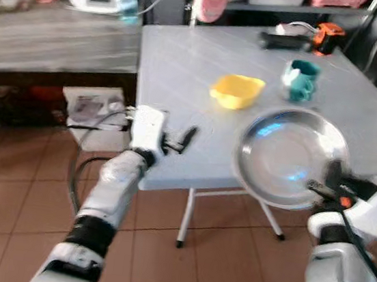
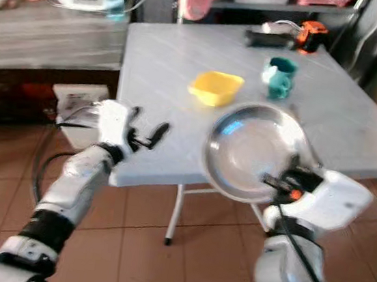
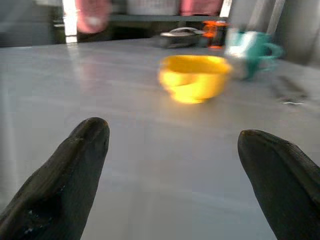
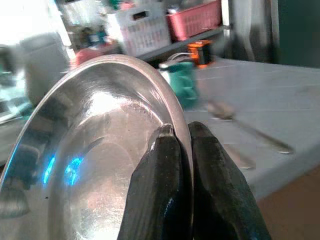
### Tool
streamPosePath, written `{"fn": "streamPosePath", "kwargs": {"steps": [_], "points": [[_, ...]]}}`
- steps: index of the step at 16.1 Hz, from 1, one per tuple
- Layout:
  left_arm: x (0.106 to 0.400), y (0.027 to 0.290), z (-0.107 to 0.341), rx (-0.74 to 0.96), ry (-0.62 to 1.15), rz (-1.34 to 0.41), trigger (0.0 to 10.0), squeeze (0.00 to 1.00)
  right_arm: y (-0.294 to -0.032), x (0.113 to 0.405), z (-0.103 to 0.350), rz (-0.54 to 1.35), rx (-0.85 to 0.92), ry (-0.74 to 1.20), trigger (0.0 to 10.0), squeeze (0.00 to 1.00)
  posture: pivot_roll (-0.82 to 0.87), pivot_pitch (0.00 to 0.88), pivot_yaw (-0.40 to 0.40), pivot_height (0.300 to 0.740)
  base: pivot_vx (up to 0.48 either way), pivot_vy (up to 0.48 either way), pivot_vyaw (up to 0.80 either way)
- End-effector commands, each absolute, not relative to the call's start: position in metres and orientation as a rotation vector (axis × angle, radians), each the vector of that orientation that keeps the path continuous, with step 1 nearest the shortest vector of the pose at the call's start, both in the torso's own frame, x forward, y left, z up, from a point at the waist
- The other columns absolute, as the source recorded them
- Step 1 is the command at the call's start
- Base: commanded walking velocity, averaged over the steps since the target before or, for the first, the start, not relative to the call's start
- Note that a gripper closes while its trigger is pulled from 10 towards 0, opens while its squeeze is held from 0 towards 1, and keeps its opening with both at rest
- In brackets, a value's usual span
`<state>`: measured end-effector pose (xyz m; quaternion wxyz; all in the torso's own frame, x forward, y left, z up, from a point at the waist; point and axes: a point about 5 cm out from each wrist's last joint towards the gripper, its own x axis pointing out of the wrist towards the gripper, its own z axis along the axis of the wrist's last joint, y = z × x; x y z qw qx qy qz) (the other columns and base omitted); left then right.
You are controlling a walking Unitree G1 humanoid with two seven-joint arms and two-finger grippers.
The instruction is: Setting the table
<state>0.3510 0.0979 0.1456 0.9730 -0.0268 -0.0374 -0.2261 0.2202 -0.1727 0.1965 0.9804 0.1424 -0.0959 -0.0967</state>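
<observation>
Over the grey table (image 1: 184, 65), right claw (image 4: 181, 131) grips steel plate (image 1: 290, 157).

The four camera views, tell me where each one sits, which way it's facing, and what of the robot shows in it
Left eye view: on the head, looking forward and down at the grey table; both silver arms show, left gripper open, right gripper shut on the steel plate.
Right eye view: the head's other eye, same scene.
Left wrist view: looks along its spread black fingers across the table toward the yellow bowl.
Right wrist view: looks along its fingers pinching the plate's rim.
Shared: the teal mug shows in all four.
</observation>
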Motion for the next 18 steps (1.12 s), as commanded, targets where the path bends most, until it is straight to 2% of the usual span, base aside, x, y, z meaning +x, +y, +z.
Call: {"fn": "streamPosePath", "kwargs": {"steps": [1, 5, 18], "points": [[0.3500, 0.0917, 0.1471, -0.055, -0.085, -0.472, 10.0, 0.00, -0.1743, 0.2203, 0.1994, -0.197, 0.268, -0.207, 10.0, 0.00, -0.04, 0.106, 0.055, 0.714, 0.000, 0.300, 0.00], [0.3491, 0.0903, 0.1461, -0.051, -0.084, -0.472, 10.0, 0.00, -0.1732, 0.2217, 0.1991, -0.190, 0.268, -0.204, 10.0, 0.00, -0.04, 0.107, 0.050, 0.714, 0.000, 0.301, 0.69], [0.3501, 0.0864, 0.1436, -0.036, -0.084, -0.466, 10.0, 0.00, -0.1770, 0.2239, 0.1963, -0.207, 0.269, -0.202, 10.0, 0.00, -0.04, 0.093, 0.053, 0.714, 0.000, 0.319, 0.00]]}}
